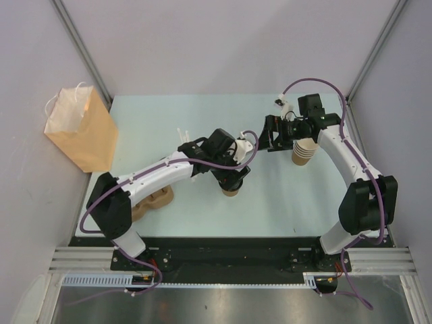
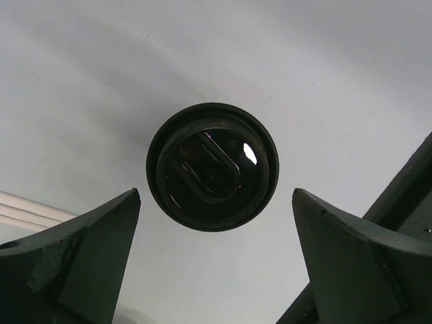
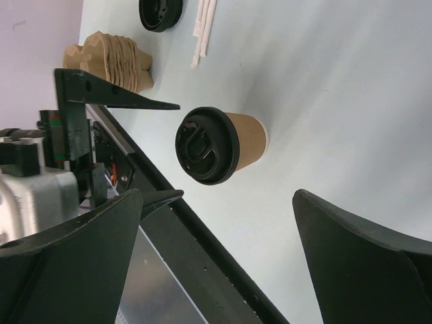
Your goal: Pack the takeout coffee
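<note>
Count first: 1 small tan kraft-paper coffee cup with a round black plastic lid (image 3: pixel 217 144), standing upright on the pale surface (image 1: pixel 202 115), roughly mid-surface. It's not in the bag. 1 tan paper bag w/ white string handles (image 1: pixel 79 128) stands upright, well apart from the cup, far to its left and further back as seen from the arms' side. 1 brown moulded-pulp cup carrier (image 1: pixel 154 201) lies left of the cup, a bit nearer the arms, partly under the left arm. 1 stack of lidless tan paper cups (image 1: pixel 304 152) stands right of the cup and slightly further back; can't tell how many cups are in it. 1 loose black lid (image 3: pixel 160 12) lies flat, apart from the cup, w/ a few thin white sticks (image 3: pixel 204 23) just beside it, 2 or 3, hard to tell.

2 pincers. The left pincer (image 2: pixel 216 192) hangs straight above the cup, fingers spread as wide as they go, one each side of the lid w/ clear gaps. It touches nothing and holds nothing. The right pincer (image 3: pixel 217 202) is off to the cup's right, close to the stack, also spread wide, released and empty, w/ the cup in its view btwn the fingers but well apart from them.
</note>
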`<state>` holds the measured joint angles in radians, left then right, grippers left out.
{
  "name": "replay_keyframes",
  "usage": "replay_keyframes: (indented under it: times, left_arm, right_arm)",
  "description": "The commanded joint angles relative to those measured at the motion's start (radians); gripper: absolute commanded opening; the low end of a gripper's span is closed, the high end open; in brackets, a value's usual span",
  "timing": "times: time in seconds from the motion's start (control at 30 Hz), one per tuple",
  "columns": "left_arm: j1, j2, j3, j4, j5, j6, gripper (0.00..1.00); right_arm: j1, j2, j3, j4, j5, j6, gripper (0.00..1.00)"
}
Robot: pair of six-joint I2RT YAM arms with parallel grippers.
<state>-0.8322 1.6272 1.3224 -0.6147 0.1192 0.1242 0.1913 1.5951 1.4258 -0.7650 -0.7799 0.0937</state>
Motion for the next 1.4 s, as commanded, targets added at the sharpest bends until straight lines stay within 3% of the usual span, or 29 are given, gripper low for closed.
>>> replay_keyframes:
  times: [0.0, 0.4, 0.87, 1.37]
  left_arm:
    - [-0.004, 0.026, 0.057, 0.007, 0.03, 0.014, 0.99]
    - [-0.004, 0.082, 0.063, 0.024, 0.04, 0.017, 0.97]
    - [-0.004, 0.1, 0.044, 0.041, 0.02, 0.018, 0.75]
    - [-0.005, 0.114, 0.029, 0.035, -0.029, 0.028, 0.81]
  right_arm:
    - [0.002, 0.008, 0.039, 0.023, -0.033, 0.009, 1.0]
    - [-0.003, 0.011, 0.039, 0.029, -0.051, 0.014, 1.0]
    - [-0.007, 0.017, 0.038, 0.033, -0.055, 0.018, 0.99]
    - [-0.015, 0.025, 0.038, 0.038, -0.056, 0.024, 1.0]
